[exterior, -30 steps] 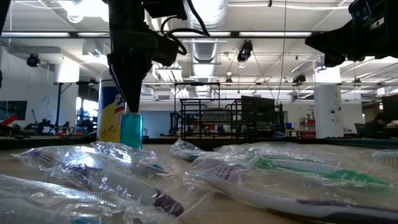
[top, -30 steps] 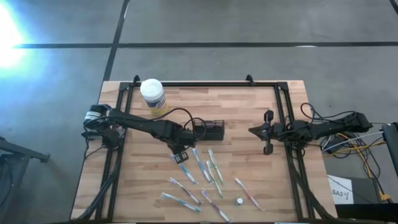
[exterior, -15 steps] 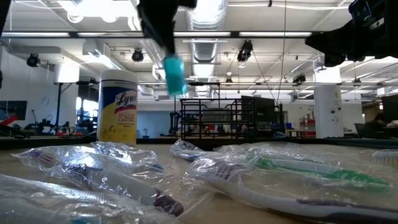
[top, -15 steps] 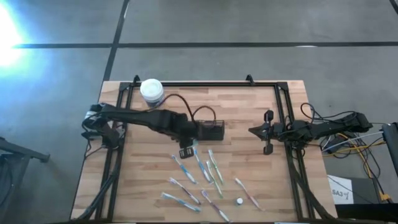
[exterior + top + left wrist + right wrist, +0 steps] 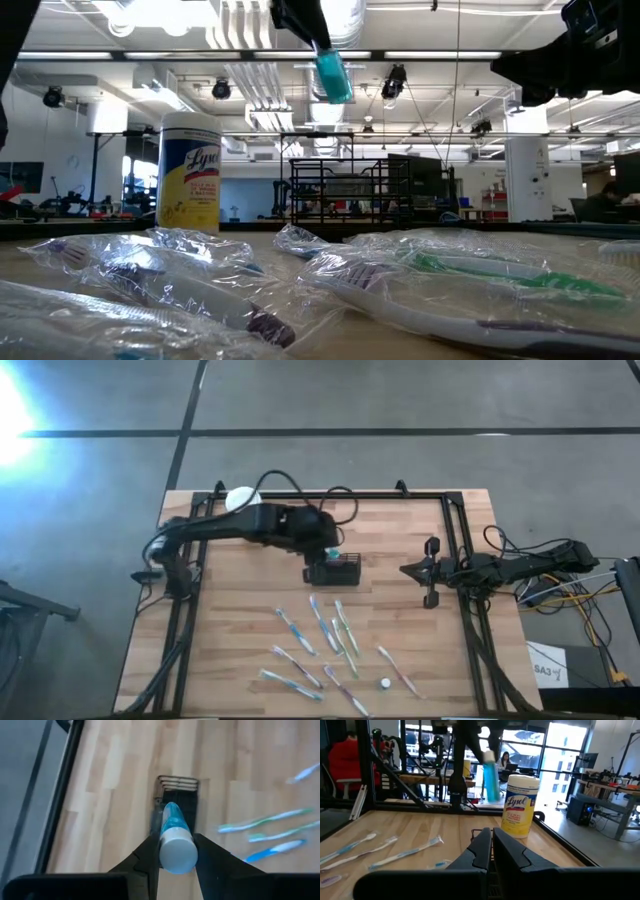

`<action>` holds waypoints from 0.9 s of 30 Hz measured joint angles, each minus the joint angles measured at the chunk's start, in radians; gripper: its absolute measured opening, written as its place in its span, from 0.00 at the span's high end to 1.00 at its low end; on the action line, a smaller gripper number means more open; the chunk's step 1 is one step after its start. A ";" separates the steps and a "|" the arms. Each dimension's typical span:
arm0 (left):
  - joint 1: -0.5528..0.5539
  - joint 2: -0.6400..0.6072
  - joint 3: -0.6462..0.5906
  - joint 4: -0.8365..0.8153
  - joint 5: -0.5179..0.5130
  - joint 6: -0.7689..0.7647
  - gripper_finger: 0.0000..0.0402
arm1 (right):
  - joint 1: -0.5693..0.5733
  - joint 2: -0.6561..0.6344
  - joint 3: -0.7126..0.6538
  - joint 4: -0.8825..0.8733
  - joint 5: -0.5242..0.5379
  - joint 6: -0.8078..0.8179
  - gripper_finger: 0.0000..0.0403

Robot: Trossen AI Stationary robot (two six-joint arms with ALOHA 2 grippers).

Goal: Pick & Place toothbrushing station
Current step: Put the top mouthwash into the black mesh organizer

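Toothbrushing station [image 5: 333, 570], a black wire holder, is sitting near the table's [image 5: 400, 520] middle with bare wood all around it. Left gripper [image 5: 175, 851] is hanging directly above it, fingers clamping a blue tube [image 5: 174, 837] with a white cap. Wrapped toothbrushes [image 5: 320, 645] are lying apart toward the front edge. Right gripper [image 5: 408, 570] is waiting shut by the right rail, holding nothing.

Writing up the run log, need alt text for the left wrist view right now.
The left tool grips a blue tube with a white cap, held above the small black holder on the wooden table. Several toothbrushes lie on the wood to one side.
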 joint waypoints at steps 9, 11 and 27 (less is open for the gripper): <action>0.007 0.284 0.338 -0.238 0.011 0.127 0.76 | 0.000 0.000 0.000 -0.001 0.001 -0.015 0.97; 0.007 0.291 0.308 -0.219 0.016 0.146 0.75 | -0.001 0.000 0.000 -0.001 0.001 -0.015 0.97; 0.020 0.285 0.184 -0.157 0.057 0.156 0.75 | 0.000 -0.001 0.000 -0.008 0.002 -0.022 0.97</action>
